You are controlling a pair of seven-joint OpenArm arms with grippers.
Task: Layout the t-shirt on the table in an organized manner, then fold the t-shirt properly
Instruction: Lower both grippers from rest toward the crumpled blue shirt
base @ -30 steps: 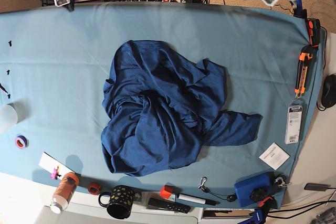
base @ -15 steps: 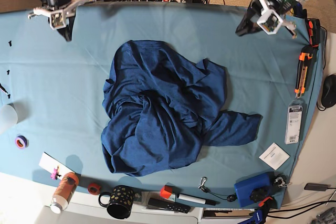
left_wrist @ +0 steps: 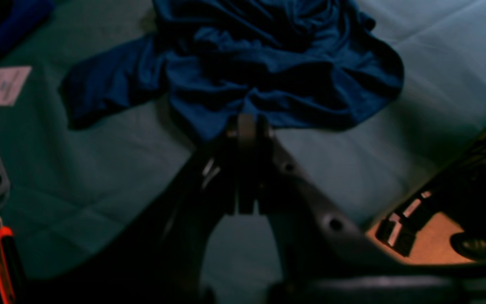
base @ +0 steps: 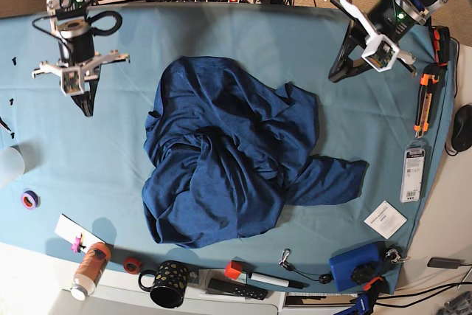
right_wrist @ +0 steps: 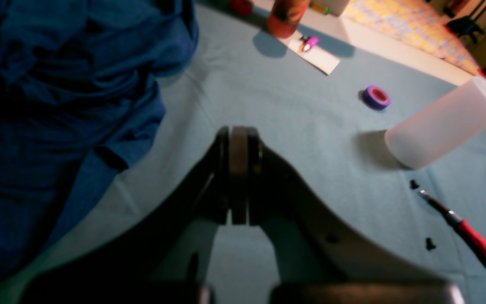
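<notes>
Worktop spread with smooth light teal cloth carries the crumpled dark navy-blue t-shirt at its middle. Frosted translucent cup lies toppled, apparently empty. Both left end effector and right end effector hover pinched together, empty.

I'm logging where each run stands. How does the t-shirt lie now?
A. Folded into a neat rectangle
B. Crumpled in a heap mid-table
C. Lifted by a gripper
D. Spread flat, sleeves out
B: the t-shirt lies bunched and creased on the table, neither gripper touching it.
</notes>
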